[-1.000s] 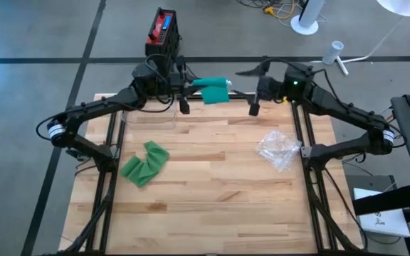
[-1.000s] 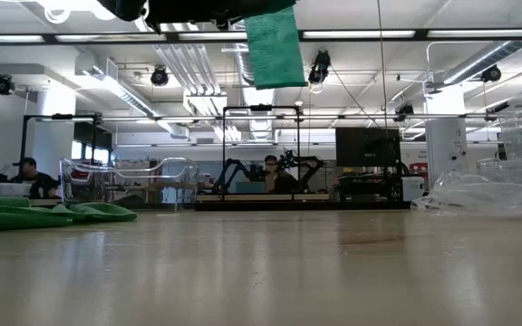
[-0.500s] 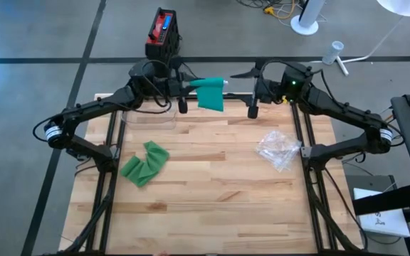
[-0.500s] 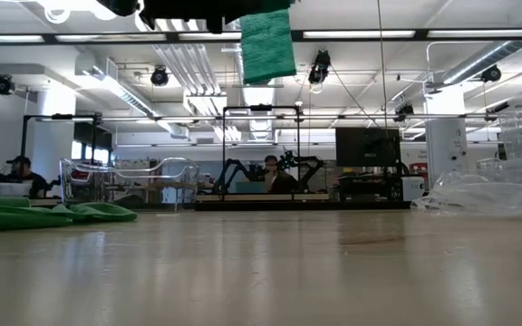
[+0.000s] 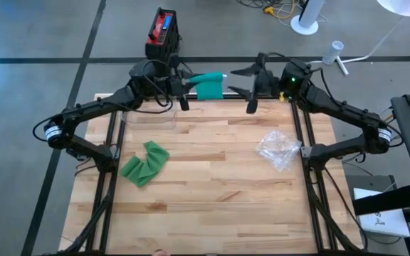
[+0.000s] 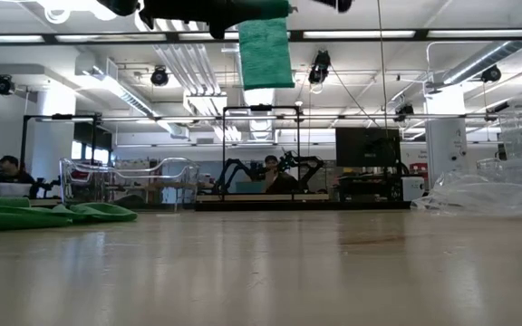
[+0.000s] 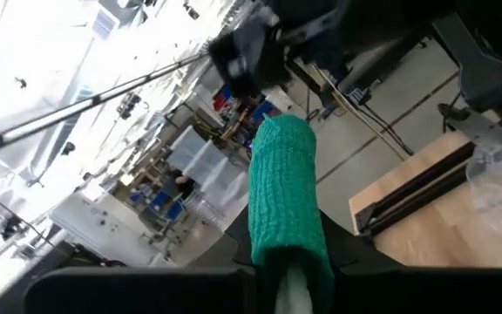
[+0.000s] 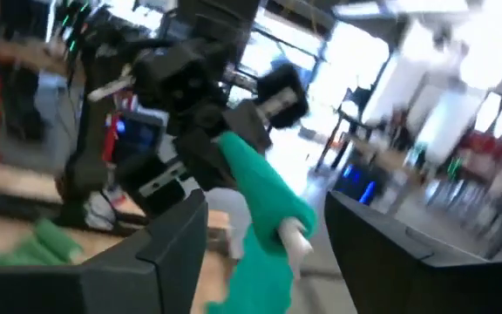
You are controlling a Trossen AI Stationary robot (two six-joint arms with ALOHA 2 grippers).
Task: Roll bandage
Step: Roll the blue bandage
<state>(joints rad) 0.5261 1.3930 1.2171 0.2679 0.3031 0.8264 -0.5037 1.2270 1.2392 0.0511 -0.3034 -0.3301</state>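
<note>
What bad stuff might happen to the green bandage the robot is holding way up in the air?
1. The left gripper holds the green bandage roll high above the table; if the grip slips, it could drop and unroll.
2. The right gripper is open beside the roll; closing off-centre, it might miss or knock it loose.
3. The hanging bandage end could sway and snag.

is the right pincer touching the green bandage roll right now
Apart. In the right wrist view the right pincer stands open, its fingers on either side of the green bandage roll with clear gaps.
</note>
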